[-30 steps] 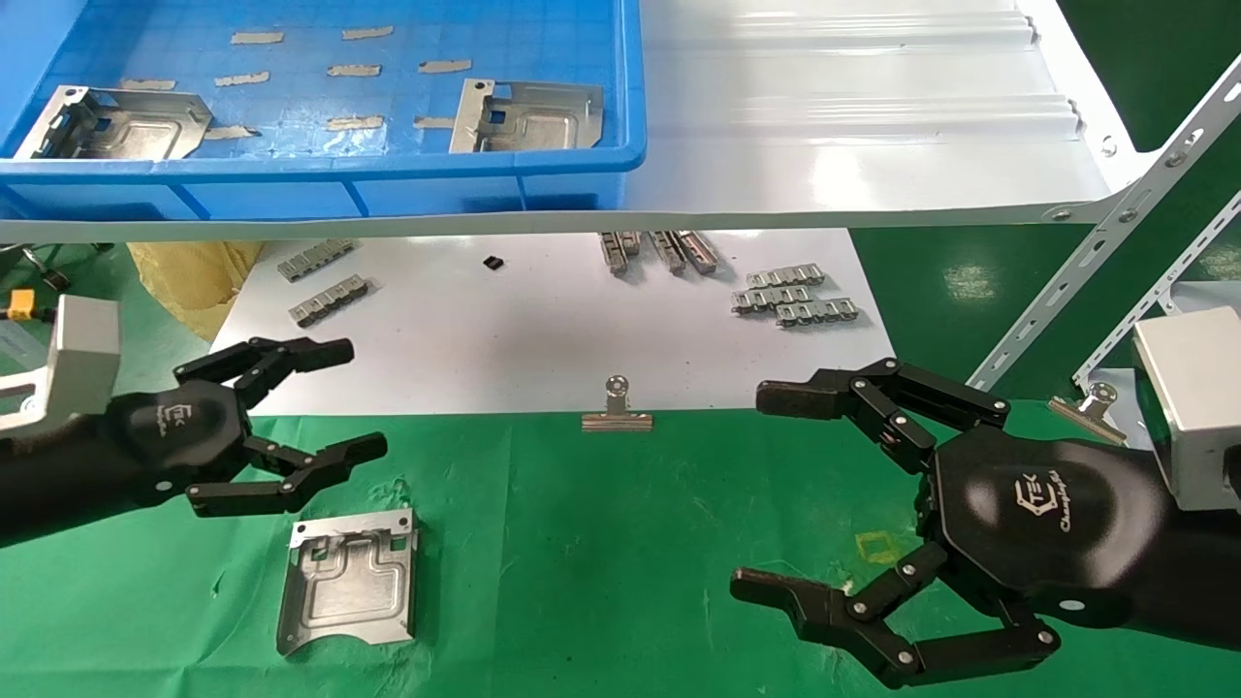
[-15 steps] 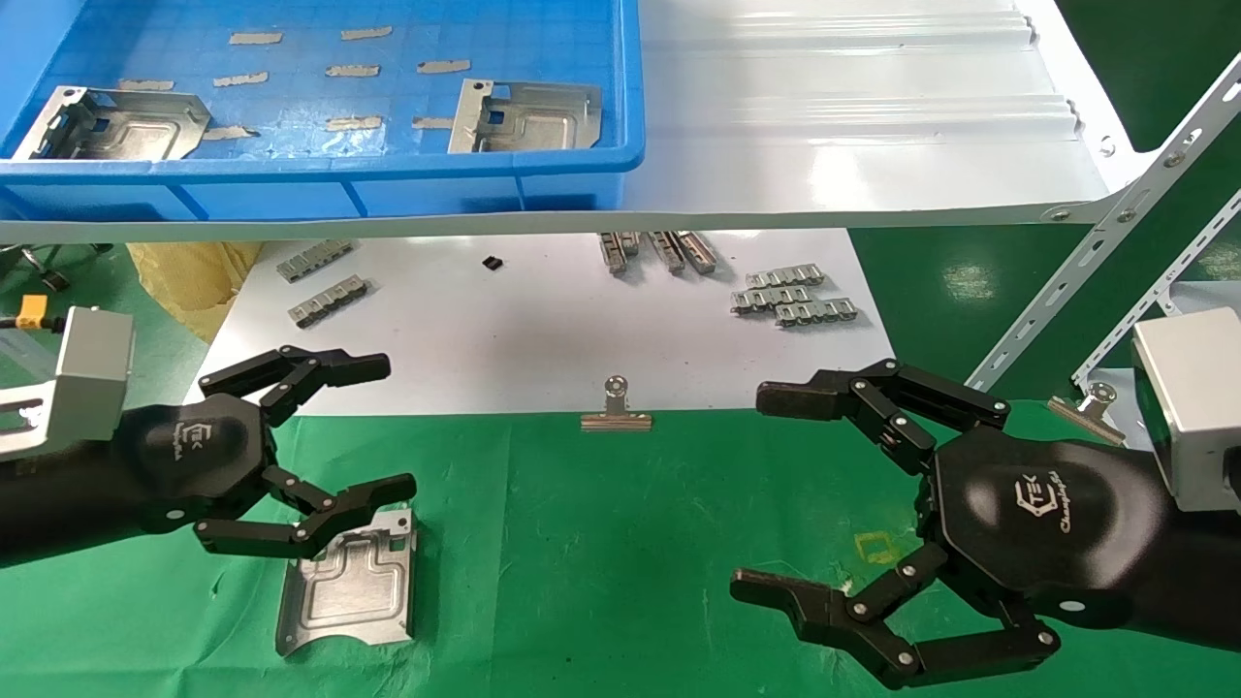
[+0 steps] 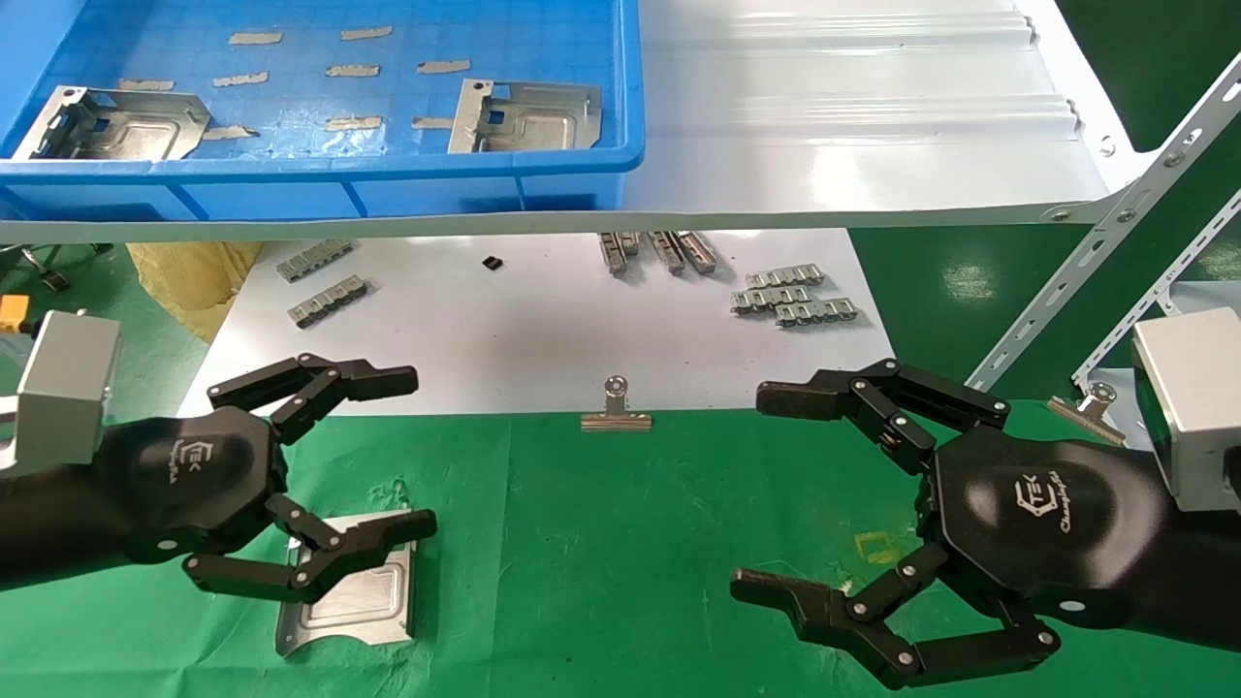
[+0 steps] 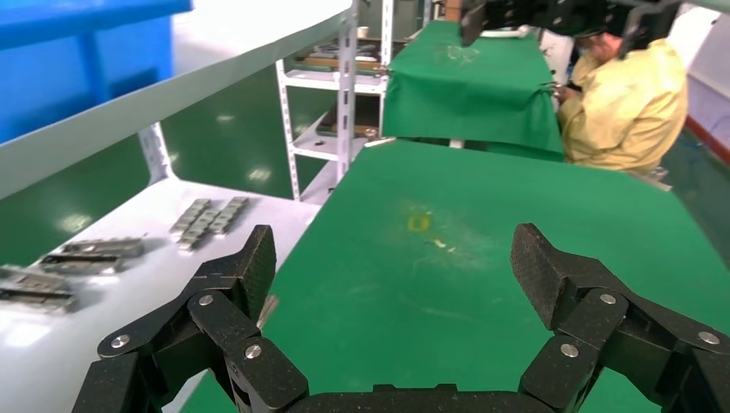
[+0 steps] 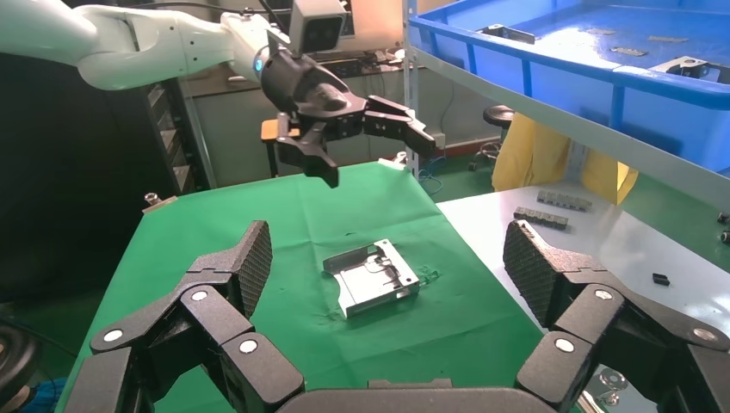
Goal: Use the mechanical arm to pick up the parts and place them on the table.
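One stamped sheet-metal part lies flat on the green cloth table, toward the robot's left, its bent-tab edge turned toward the white sheet; the right wrist view shows the same part free on the cloth with nothing touching it. The left gripper hangs in the air above that part with its jointed fingers spread wide and nothing between them, the lower finger crossing over the plate's far part in the head view. Two more parts rest in the blue bin on the glossy white shelf: one at the bin's left end, one nearer its right wall. The right gripper sits well apart over the right side of the table, fingers also wide apart and empty. On the white sheet lie small grey segmented strips, and a silver binder clip sits at the seam of sheet and cloth.
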You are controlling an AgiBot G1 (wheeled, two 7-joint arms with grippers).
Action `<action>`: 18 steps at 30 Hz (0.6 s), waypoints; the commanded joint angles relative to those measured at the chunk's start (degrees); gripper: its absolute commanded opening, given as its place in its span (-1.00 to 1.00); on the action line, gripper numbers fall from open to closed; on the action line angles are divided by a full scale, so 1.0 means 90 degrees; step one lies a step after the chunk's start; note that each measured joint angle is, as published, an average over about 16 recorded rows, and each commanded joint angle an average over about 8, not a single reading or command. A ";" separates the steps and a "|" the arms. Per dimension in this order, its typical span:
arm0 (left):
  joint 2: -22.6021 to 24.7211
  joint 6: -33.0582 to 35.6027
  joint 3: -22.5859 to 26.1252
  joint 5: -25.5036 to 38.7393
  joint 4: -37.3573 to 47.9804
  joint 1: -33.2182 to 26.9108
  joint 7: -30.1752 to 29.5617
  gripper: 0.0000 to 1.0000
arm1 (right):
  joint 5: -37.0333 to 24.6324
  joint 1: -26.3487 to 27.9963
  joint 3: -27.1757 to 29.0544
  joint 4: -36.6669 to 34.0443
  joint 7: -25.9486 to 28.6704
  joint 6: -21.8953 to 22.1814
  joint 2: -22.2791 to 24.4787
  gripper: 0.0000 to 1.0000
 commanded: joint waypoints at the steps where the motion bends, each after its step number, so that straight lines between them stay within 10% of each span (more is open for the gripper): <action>1: -0.0027 -0.0021 -0.0093 -0.0012 -0.0197 0.0079 -0.0124 1.00 | 0.0000 0.0000 0.0000 0.0000 0.0000 0.0000 0.0000 1.00; 18: -0.0258 -0.0202 -0.0886 -0.0116 -0.1871 0.0748 -0.1180 1.00 | 0.0000 0.0000 0.0000 0.0000 0.0000 0.0000 0.0000 1.00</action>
